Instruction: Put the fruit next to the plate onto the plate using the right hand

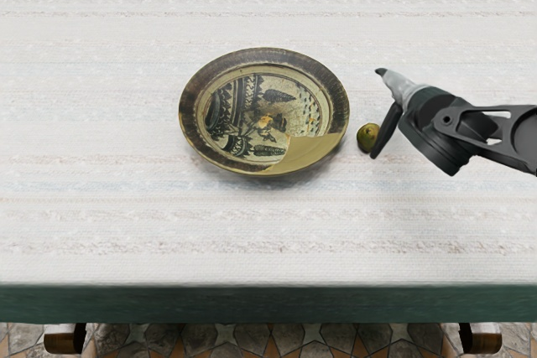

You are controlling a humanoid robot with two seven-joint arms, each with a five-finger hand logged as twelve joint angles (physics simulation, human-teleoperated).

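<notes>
Olive-green fruit (367,137) — small, roundish, no clear long axis — sits on table (101,165) just right of plate (188,106), not on it. Your right hand (436,127) lies just right of fruit, so fruit is plate-side of fingers (387,129). Fingers spread apart, gripping nothing — dark one just beside fruit, contact unclear.

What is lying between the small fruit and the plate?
Nothing. In the head view, only a narrow strip of bare table separates the fruit from the rim of the plate.
</notes>
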